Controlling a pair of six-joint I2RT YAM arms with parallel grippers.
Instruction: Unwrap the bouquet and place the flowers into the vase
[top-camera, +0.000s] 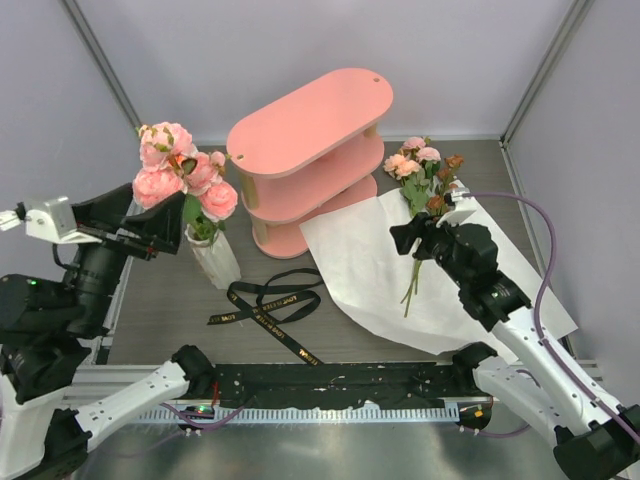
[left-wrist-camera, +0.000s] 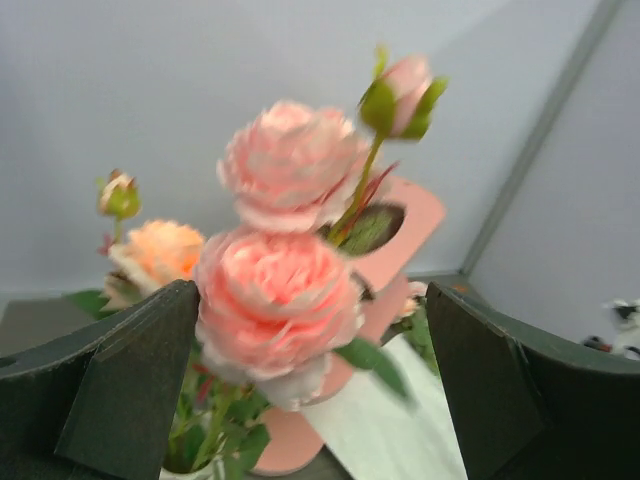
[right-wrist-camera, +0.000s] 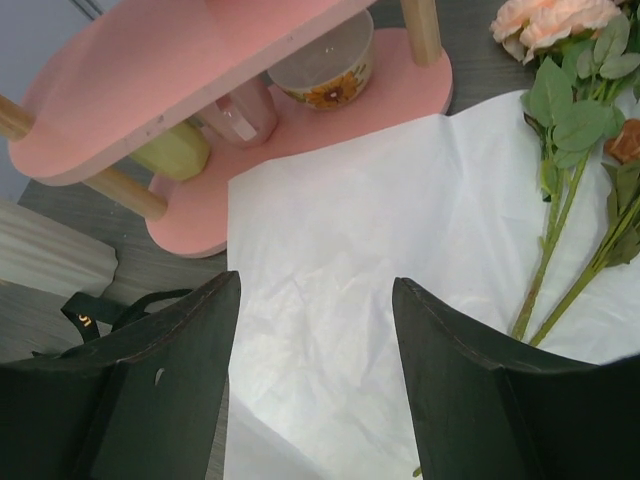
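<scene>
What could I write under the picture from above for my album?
Pink roses sit in the white vase while more flowers lie on the spread-out paper beside the pink shelf.

Top view looks down — close wrist views share the pink shelf (top-camera: 310, 115).
</scene>
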